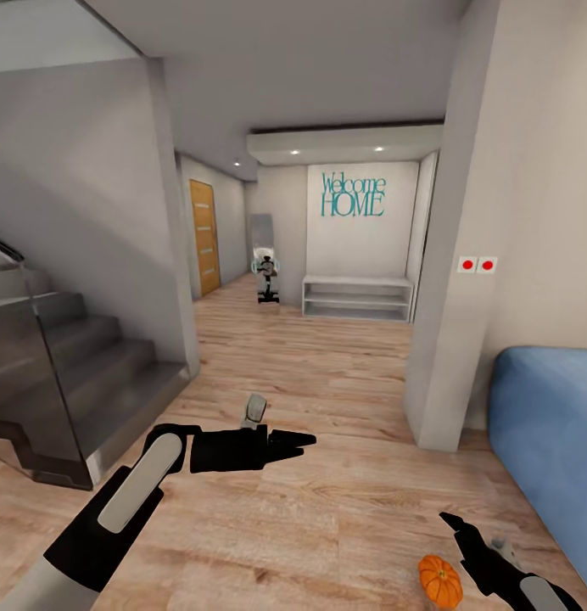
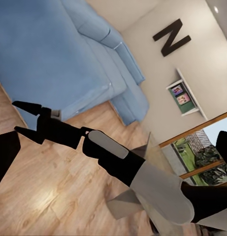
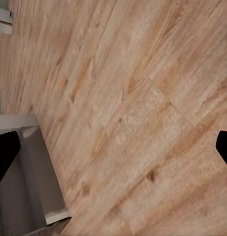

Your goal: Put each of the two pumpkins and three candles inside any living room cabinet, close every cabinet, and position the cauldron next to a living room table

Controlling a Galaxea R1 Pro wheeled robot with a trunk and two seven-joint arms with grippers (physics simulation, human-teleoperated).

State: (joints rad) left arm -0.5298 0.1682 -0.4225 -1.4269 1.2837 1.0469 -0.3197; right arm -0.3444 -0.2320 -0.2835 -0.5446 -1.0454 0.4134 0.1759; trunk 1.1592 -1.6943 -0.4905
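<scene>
One orange ribbed pumpkin (image 1: pixel 439 580) sits low at the bottom right of the head view, just left of my right gripper (image 1: pixel 456 524) and apart from it. The left wrist view shows that right gripper (image 2: pixel 22 118) with its two fingertips spread and nothing between them. My left gripper (image 1: pixel 306 440) hangs over the wood floor, pointing right, its fingers (image 2: pixel 5 157) far apart at the view's edges. A pale glass table top on a grey angled leg (image 2: pixel 120 204) shows behind my right arm. The candles, the other pumpkin, the cabinet and the cauldron are out of view.
A blue sofa (image 1: pixel 544 424) stands at the right beside a white wall pillar (image 1: pixel 450 339). Grey stairs with a glass rail (image 1: pixel 64 365) rise at the left. Wood floor (image 1: pixel 327 373) runs down the hallway to a white shelf unit (image 1: pixel 357 299).
</scene>
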